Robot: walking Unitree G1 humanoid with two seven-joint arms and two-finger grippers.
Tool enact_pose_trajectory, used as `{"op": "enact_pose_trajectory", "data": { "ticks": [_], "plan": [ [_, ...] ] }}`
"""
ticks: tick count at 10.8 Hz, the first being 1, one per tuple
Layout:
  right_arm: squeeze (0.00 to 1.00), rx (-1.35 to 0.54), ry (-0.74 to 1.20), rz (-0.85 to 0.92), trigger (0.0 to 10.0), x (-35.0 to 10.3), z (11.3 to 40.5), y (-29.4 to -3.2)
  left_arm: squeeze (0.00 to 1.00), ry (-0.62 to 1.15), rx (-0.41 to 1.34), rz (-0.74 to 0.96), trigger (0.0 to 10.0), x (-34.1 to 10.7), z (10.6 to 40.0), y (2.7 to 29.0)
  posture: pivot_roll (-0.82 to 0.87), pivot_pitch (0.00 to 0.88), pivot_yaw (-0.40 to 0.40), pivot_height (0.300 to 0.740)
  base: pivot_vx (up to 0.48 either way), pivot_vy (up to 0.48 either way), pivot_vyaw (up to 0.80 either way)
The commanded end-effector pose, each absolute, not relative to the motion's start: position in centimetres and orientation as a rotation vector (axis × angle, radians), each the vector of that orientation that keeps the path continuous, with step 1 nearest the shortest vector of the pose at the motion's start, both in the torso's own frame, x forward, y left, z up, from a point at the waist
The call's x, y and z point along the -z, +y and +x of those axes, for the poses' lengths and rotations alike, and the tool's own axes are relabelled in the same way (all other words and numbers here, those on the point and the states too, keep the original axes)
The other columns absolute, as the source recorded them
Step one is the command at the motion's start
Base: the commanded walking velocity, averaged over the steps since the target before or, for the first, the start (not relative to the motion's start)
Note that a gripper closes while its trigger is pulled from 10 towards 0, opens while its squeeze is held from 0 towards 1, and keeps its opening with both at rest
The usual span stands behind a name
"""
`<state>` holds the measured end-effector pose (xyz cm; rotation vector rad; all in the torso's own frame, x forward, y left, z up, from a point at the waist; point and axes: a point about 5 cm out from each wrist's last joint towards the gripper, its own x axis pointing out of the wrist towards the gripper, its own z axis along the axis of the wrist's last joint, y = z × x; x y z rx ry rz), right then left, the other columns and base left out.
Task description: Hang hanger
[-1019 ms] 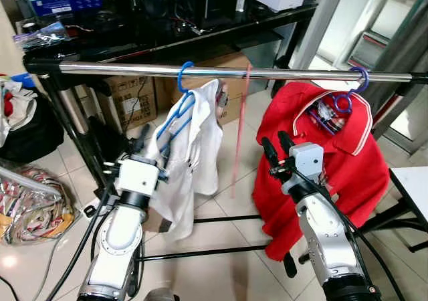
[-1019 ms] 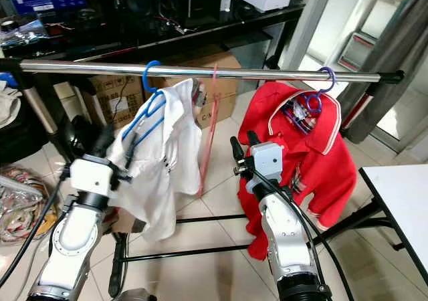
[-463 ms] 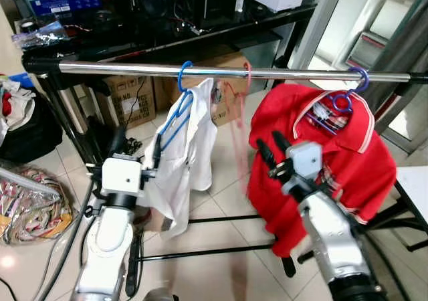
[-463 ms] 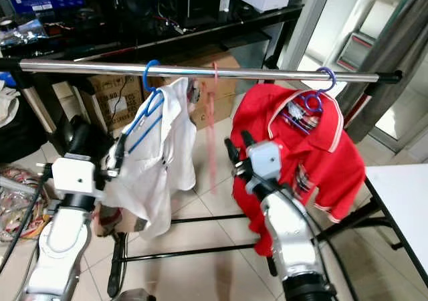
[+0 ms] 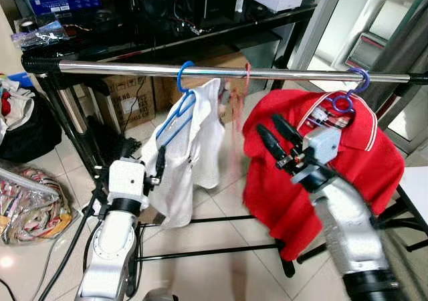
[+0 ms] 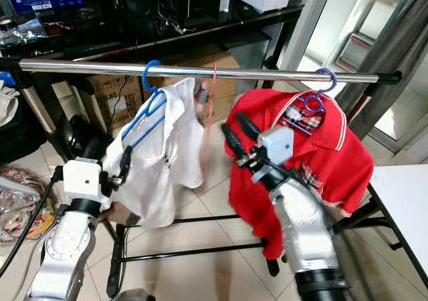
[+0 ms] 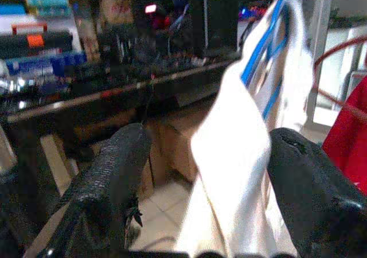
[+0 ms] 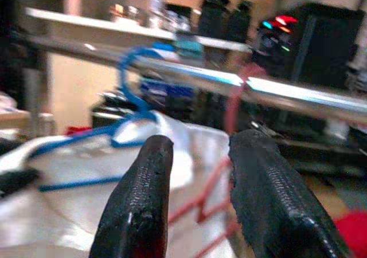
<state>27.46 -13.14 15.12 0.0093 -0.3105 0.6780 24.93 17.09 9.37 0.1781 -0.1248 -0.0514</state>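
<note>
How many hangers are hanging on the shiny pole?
3. A blue hanger holds the white shirt on the left, a bare pink hanger hangs in the middle, and a purple hanger holds the red shirt on the right.

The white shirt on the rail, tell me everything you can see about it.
The white shirt is a light, thin-looking garment hanging on a blue hanger, whose hook sits over the metal rail. It hangs crooked and bunched. Beside it on the rail hangs a thin pink hanger, blurred, then a red shirt. The left gripper has open fingers on either side of the white cloth.
</note>
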Motion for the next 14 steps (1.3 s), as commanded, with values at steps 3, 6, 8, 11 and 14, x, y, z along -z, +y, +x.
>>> {"op": "enact_pose_trajectory", "data": {
  "ticks": [3, 6, 8, 11, 14],
  "plan": [
    [0.00, -0.874, -0.225, -0.009, 3.5, -13.8, 25.9, -11.2, 0.00, -0.055, 0.063, 0.135, 10.0, -8.9, 25.6, 17.4, 0.25, 0.008, -0.070, 0.740, 0.000, 0.000, 0.00],
    [0.00, -0.792, -0.199, -0.012, 10.0, -13.5, 26.7, -11.9, 0.00, -0.046, 0.099, 0.166, 10.0, -9.0, 26.0, 17.2, 0.25, 0.007, -0.071, 0.740, 0.000, 0.000, 0.00],
    [0.00, -0.760, -0.203, -0.008, 10.0, -13.7, 27.1, -12.1, 0.00, -0.033, 0.103, 0.174, 4.7, -8.9, 26.2, 17.1, 0.25, 0.006, -0.071, 0.740, 0.000, 0.000, 0.00],
    [0.00, -0.767, -0.177, -0.009, 10.0, -13.1, 27.1, -12.1, 0.00, -0.016, 0.113, 0.184, 0.0, -8.8, 26.5, 17.0, 0.25, 0.002, -0.072, 0.740, 0.000, 0.000, 0.00],
    [0.00, -0.758, -0.165, -0.011, 10.0, -12.7, 27.3, -12.2, 0.00, -0.050, 0.139, 0.207, 0.0, -9.2, 26.5, 16.6, 0.25, 0.000, -0.073, 0.740, 0.000, 0.000, 0.00]
  ]
}}
